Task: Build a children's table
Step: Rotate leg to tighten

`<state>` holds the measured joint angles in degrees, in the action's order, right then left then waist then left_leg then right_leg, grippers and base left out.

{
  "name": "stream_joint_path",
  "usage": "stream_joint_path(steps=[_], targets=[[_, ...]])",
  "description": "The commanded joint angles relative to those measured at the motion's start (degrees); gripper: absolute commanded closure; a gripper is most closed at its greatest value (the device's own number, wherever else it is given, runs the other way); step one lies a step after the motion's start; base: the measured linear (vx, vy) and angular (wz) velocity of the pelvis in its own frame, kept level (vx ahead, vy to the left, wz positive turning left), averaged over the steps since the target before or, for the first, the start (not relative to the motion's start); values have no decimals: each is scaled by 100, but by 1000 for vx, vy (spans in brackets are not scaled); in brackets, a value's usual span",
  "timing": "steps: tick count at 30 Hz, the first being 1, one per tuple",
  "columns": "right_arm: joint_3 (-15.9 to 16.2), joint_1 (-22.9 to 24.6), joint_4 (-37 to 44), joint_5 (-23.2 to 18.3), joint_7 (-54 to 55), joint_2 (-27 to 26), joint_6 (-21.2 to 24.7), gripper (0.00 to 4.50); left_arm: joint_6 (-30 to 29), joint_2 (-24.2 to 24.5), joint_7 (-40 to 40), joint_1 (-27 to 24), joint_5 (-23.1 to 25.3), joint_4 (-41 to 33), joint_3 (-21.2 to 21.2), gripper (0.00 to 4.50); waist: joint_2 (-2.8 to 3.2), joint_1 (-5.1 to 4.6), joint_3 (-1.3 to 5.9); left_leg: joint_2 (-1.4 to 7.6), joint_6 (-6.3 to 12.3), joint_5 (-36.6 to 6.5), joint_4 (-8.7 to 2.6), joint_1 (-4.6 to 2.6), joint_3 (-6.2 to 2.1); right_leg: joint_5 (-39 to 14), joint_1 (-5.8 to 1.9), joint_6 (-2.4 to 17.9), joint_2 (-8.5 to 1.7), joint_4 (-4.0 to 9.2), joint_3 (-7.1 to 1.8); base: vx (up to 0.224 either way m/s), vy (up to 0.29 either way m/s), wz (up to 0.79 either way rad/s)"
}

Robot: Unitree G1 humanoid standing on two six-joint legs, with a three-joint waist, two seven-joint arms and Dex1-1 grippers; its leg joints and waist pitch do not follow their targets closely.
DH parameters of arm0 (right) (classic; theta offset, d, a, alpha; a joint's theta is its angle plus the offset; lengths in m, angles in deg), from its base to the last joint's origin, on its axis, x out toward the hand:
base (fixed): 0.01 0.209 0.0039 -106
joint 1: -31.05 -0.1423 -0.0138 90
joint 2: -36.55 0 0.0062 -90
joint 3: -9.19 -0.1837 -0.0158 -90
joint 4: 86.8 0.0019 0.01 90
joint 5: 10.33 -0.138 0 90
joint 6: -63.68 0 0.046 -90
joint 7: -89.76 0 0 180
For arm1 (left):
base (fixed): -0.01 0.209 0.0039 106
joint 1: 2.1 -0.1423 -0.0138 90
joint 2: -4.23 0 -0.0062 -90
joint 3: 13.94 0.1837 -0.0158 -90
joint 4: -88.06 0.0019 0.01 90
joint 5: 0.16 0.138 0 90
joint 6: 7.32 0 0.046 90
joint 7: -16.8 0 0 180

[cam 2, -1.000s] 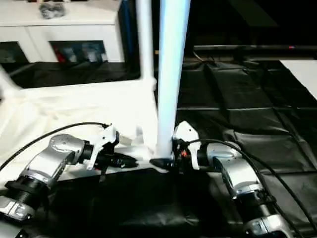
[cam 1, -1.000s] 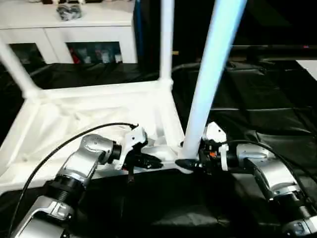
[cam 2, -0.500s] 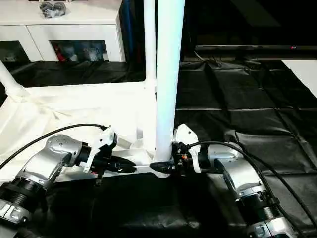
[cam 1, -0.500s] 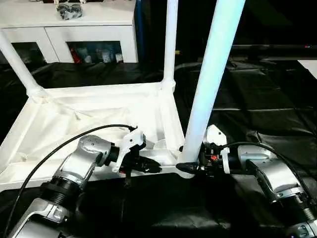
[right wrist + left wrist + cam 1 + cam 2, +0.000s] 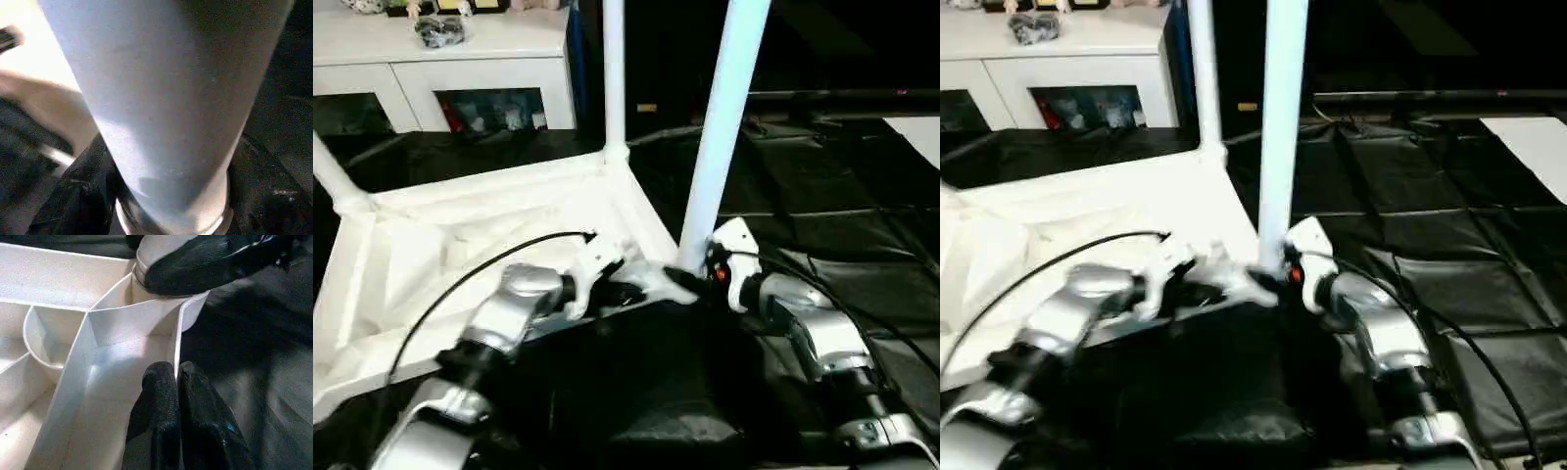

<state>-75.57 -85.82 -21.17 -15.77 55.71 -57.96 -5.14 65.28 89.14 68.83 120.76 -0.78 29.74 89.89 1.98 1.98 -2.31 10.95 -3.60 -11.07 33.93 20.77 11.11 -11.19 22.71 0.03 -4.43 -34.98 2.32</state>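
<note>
A black sheet covers the floor; a white cabinet stands behind. The left end effector is pinched nearly closed on the thin rim wall of the upturned tabletop, near its front right corner. The right end effector grips the base of a leg at that corner socket, fingers around the tube. Three legs show upright: this one, one at the far right corner, one at the far left.
</note>
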Motion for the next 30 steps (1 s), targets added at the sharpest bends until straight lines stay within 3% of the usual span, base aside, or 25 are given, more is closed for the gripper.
stream_joint_path(steps=[1,3,4,7,8,9,13,15,18,22,25,27,30], targets=[[638,59,-459,256,220,-482,290,186,-57,-471,-705,270,-71,30,-77,450,-83,-5,280,163,23,-1343,-418,-46,-112,-1878,-208,1046,-325,543,-202,0,0,0],[609,-45,-631,346,458,-574,233,186,-56,-561,-844,302,-41,79,-104,450,-78,-12,289,160,48,-1278,-416,-30,-112,-1797,-214,1069,-331,528,-204,0,0,0],[468,-204,-885,334,664,-702,100,151,-33,-642,-914,324,-3,122,-88,450,-74,-19,288,162,49,-1254,-420,-18,-118,-1757,-223,1071,-329,521,-201,0,0,0],[316,-352,-1027,198,553,-802,66,151,62,-612,-699,257,21,37,26,450,-77,-25,308,157,141,-1176,-404,-3,-109,-1580,-232,1097,-331,517,-201,0,0,0],[352,-349,-996,205,478,-770,59,128,59,-574,-618,228,2,-8,39,450,-56,-19,301,167,168,-1154,-412,-7,-109,-1509,-225,1108,-326,512,-197,0,0,0],[373,-348,-987,226,455,-753,44,109,72,-558,-582,216,0,-24,45,450,-74,-23,303,172,178,-1161,-415,-6,-110,-1474,-231,1116,-325,509,-192,0,0,0],[519,-327,-877,325,188,-577,-118,105,180,-424,-298,136,-41,-131,82,450,-70,-24,307,172,175,-1184,-411,-7,-107,-1422,-233,1146,-330,502,-198,0,0,0],[659,-234,-606,230,-520,-325,-371,105,243,-264,67,34,-125,-274,150,450,-75,-16,311,178,228,-1196,-402,-2,-102,-1327,-245,1173,-333,494,-197,0,0,0],[707,-70,-155,36,-1250,28,-490,105,351,-56,487,-63,-197,-403,228,450,-81,30,315,197,390,-1003,-389,4,-94,-938,-262,1278,-333,453,-200,0,0,0],[741,80,182,-115,-1852,380,-585,105,349,133,883,-128,-273,-502,278,450,-69,51,331,212,465,-833,-376,-3,-88,-609,-265,1424,-325,409,-194,0,0,0],[788,343,697,-432,-2858,970,-498,105,360,398,1483,-213,-439,-706,302,450,-77,95,325,225,531,-866,-366,-10,-76,-524,-274,1482,-320,393,-191,0,0,0],[774,429,881,-545,-3171,1143,-428,136,387,523,1752,-254,-485,-779,328,450,-78,141,319,232,570,-866,-363,-12,-66,-585,-262,1485,-327,402,-191,0,0,0],[792,532,1092,-644,-3454,1307,-344,153,327,690,2044,-313,-564,-884,351,450,-71,169,304,239,494,-967,-377,-27,-64,-877,-234,1454,-327,421,-193,0,0,0]])
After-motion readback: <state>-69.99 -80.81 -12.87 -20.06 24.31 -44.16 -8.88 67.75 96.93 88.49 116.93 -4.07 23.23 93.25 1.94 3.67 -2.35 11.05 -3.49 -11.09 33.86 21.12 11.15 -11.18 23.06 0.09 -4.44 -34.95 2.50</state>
